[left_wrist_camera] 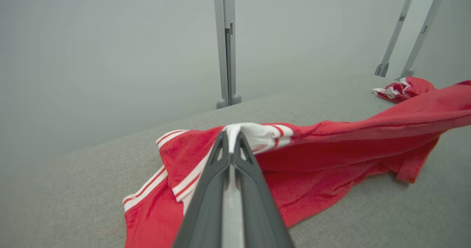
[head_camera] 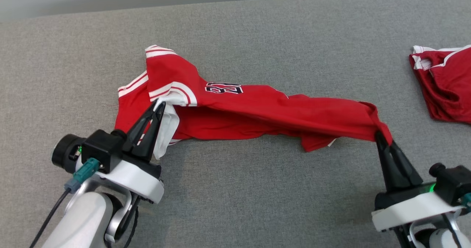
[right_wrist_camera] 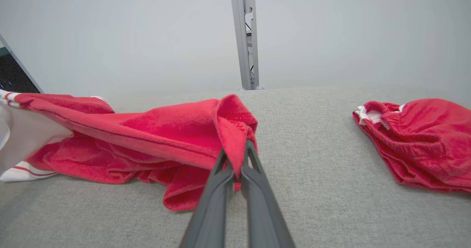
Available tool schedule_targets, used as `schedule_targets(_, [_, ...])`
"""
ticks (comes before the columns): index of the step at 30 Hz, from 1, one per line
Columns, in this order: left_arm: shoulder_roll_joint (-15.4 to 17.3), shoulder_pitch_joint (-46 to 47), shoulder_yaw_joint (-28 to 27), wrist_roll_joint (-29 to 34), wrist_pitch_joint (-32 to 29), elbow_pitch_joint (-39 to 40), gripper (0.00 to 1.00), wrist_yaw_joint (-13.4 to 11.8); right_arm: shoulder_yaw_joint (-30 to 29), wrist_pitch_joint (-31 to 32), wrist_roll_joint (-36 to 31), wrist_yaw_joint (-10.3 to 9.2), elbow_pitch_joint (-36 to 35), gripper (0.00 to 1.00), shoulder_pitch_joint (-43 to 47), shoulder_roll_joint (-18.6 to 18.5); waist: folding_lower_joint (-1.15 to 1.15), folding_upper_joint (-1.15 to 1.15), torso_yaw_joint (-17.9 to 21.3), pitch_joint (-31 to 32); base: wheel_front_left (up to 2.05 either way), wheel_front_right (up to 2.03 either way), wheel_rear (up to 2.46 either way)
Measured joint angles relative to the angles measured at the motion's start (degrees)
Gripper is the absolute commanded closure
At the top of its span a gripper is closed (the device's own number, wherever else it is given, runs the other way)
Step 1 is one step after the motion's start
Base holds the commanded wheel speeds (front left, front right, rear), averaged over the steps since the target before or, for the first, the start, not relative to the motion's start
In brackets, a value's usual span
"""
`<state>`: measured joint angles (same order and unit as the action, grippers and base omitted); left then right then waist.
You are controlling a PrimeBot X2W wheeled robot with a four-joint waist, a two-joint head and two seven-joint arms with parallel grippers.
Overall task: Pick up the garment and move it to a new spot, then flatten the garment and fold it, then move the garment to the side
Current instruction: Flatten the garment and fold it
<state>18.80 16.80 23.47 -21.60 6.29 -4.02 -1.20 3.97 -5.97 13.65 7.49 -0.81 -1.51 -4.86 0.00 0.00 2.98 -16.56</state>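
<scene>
Garment: red sports jersey of soft, matte knit. It has white bands with thin red stripes at the trimmed edges and a white inner face showing at the left end. A black-and-white number print sits on the upper fold, too creased to read.

Position: near the middle of the grey tabletop, drawn out into a long, rumpled band running left to right. The left part is bunched and folded over itself. The middle sags onto the surface, and a loose flap hangs down near the right end.

Left gripper: the fingers are pressed together on the white striped edge at the garment's left end. In the left wrist view white cloth is pinched between the tips and humps over them.

Right gripper: the fingers are closed on a red corner at the garment's right end. In the right wrist view the cloth drapes over the tips in a narrow fold.

Tabletop: grey woven covering with a fine, even grain, flat and matte.

Second red garment: lies crumpled at the table's right edge, well apart from the jersey. It is a darker red with white piping and a gathered band.

Background: a plain pale wall and a grey metal post standing at the far table edge.
</scene>
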Motion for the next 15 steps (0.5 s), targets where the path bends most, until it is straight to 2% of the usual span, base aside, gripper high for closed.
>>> schedule_targets(8, [2.9, 6.2, -3.2, 1.0, -2.8, 8.5, 1.0, -1.6, -2.4, 3.0, 2.3, 0.01, -8.0, 1.0, -8.2, -2.3, 0.0, 0.0, -0.4, 2.4, 0.0, 0.0, 0.0])
schedule_targets(15, [6.0, 19.1, -6.1, 1.5, -6.7, 14.3, 1.0, -0.3, -4.3, 5.3, 3.6, 0.01, -13.8, 1.0, -21.0, -5.5, 0.0, 0.0, -1.0, 4.3, 0.0, 0.0, 0.0])
